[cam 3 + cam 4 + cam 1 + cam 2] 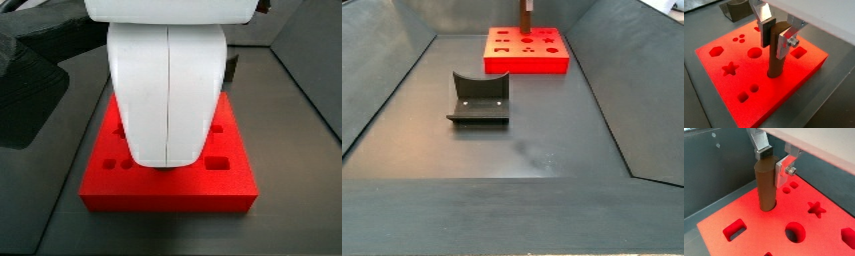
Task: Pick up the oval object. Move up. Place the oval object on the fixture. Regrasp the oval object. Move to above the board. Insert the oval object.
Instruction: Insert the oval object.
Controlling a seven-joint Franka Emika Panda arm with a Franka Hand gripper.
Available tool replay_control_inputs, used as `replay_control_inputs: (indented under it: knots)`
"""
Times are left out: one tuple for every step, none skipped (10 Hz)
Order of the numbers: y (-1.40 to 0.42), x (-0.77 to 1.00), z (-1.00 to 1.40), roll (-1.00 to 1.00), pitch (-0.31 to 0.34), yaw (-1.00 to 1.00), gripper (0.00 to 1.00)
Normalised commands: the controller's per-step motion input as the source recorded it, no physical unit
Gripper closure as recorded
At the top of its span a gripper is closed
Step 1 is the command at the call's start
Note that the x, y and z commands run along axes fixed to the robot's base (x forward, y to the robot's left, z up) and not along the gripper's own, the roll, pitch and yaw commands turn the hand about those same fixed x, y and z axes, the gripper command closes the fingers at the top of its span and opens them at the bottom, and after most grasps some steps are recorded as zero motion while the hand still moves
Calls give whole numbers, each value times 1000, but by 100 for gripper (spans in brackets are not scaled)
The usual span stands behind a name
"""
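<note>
1. The job looks close to its end: the hand point(775, 36), with its flat silver finger plates and dark pads, is closed on the upper part of the small brown wooden peg with rounded ends point(775, 55), the oval object, and carries it upright over the large bright red rectangular board point(724, 85) with its shaped recesses
2. In both wrist views the peg's lower end meets the red surface and seems to sit a little way into a recess near one edge of the board point(771, 235); I judge the insertion begun but not finished, since most of the peg point(765, 185) stands clear above the slab
3. Picking up, resting on the fixture and regrasping I take as done, because the small dark grey fixture point(480, 99) with the curved notch in its top stands bare on the grey floor, well apart from the board point(529, 62)
4. What is left, by my reckoning, is to press the peg fully home and let go
5. Around it: the hexagon, star, circle and square recesses on the board show open, none of them crowding the peg
6. In a side view the arm's big white casing point(167, 90) hides the hand and peg entirely, so that angle tells nothing about seating
7. A dark block point(735, 9) beyond the board in a wrist view is probably the fixture; nothing stands in the way of the push
</note>
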Motion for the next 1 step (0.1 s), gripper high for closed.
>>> replay_control_inputs:
  knots:
    - [0,0,0,0,0,0,100]
